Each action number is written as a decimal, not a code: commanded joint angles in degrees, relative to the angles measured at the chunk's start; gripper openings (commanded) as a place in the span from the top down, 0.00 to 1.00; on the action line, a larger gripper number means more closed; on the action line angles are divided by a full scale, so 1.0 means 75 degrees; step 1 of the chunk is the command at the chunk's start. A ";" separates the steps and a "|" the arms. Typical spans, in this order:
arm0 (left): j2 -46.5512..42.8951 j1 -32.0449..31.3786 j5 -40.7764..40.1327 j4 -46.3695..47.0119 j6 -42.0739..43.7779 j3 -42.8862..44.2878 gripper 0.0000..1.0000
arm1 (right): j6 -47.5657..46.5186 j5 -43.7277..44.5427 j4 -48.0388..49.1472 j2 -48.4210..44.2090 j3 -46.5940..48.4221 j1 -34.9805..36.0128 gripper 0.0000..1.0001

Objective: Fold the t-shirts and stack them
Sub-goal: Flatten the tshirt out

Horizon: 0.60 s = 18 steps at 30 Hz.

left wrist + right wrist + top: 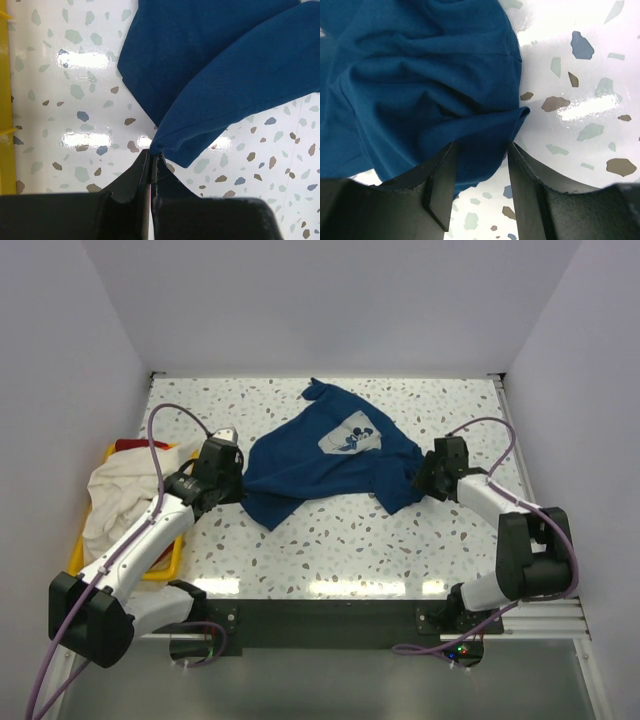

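Note:
The navy blue t-shirt (320,465) with the white mouse print (350,433) lies crumpled and partly spread on the speckled table. My left gripper (240,485) is shut on its left edge; in the left wrist view the closed tips (151,152) pinch a corner of the navy cloth (225,75). My right gripper (418,478) is at the shirt's right edge. In the right wrist view it (481,145) is open, with a bunched fold of navy cloth (430,85) between its spread fingers (440,185). A cream-white shirt (115,495) and a red one (135,445) lie in the bin.
The yellow plastic bin (165,562) stands at the table's left side under my left arm; its rim shows in the left wrist view (5,100). White walls close in the table at the back and both sides. A black rail (330,615) runs along the near edge.

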 commanded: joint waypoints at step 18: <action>0.0038 0.0220 -0.0090 0.0374 0.0584 0.0438 1.00 | 0.0026 0.0238 -0.0672 -0.0919 0.0793 -0.0002 1.00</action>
